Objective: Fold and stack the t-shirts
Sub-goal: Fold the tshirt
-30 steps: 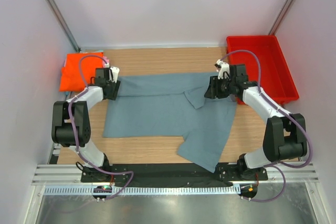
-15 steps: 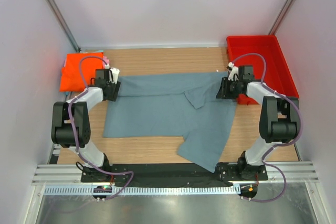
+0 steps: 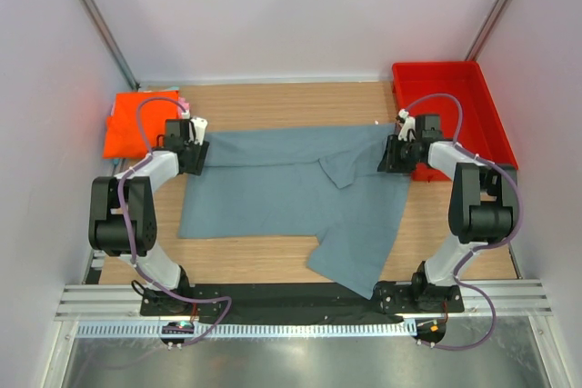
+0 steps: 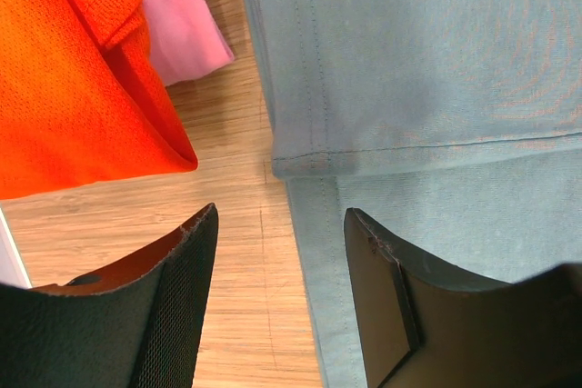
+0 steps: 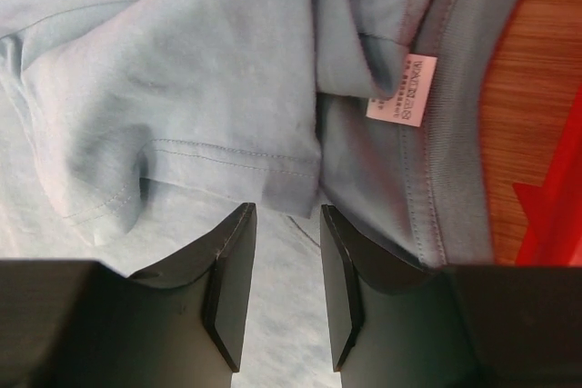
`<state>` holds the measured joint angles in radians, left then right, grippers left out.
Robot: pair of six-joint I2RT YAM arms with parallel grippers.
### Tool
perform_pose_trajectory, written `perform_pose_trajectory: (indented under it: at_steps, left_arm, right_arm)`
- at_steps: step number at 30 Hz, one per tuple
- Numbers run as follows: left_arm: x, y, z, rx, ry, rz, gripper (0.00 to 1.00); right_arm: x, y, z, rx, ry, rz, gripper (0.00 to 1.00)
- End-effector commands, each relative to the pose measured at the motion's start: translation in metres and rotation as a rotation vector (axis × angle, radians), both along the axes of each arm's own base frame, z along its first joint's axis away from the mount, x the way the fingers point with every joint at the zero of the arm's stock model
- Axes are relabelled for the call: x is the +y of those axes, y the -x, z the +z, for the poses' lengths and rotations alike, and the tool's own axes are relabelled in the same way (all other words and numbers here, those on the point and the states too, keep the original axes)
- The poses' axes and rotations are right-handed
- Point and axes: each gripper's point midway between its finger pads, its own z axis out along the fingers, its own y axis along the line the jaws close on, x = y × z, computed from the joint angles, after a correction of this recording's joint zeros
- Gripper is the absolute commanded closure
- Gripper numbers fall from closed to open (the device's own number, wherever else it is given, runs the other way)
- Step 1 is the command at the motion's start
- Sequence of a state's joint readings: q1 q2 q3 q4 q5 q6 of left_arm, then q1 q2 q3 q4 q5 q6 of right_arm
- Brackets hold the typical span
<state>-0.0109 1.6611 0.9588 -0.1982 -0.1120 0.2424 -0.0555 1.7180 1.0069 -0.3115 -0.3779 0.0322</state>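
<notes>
The grey-blue t-shirt [image 3: 291,188] lies spread on the table, one sleeve folded onto its middle and a flap hanging toward the near edge. My left gripper [image 3: 195,154] is open at its left hem. In the left wrist view [image 4: 280,213] one finger is over bare wood and the other over the cloth [image 4: 436,61]. My right gripper [image 3: 393,154] is open low over the shirt's right end. In the right wrist view [image 5: 286,210] it sits just short of a folded hem, beside the collar's pink label [image 5: 401,90]. The orange t-shirt [image 3: 132,124] lies far left, with the pink one [image 4: 177,15] peeking from under it.
The red plastic bin [image 3: 473,106] stands at the back right, close to my right gripper, and its edge shows in the right wrist view [image 5: 555,197]. The wooden table [image 3: 273,102] is walled in by white panels on three sides.
My right arm has swung right, bringing its gripper lower and a little farther right over the shirt's right end by the bin. The left arm and the shirt have not moved.
</notes>
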Motion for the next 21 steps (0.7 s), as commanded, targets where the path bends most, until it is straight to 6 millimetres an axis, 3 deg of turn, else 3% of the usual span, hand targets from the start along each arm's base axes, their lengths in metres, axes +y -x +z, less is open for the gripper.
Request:
perform_pose_trajectory:
  at_steps: [1, 9, 13, 16, 21]
  left_arm:
    - [0.0, -0.008, 0.012, -0.059, 0.019, 0.007, 0.41]
    - [0.001, -0.007, 0.009, -0.052, 0.012, 0.008, 0.41]
    - [0.001, -0.006, 0.008, -0.05, 0.009, 0.007, 0.41]
    - [0.0, -0.007, 0.007, -0.05, 0.013, 0.007, 0.42]
    - [0.0, -0.008, 0.011, -0.059, 0.015, 0.004, 0.42]
  right_arm:
    - [-0.006, -0.016, 0.008, -0.047, 0.006, -0.012, 0.6]
    - [-0.002, -0.022, -0.003, -0.023, -0.018, 0.0, 0.65]
    - [-0.001, -0.02, -0.005, -0.02, -0.024, 0.004, 0.84]
    - [-0.001, -0.019, 0.001, -0.04, -0.02, -0.001, 0.89]
    - [-0.003, -0.012, 0.029, -0.095, -0.001, -0.004, 0.9]
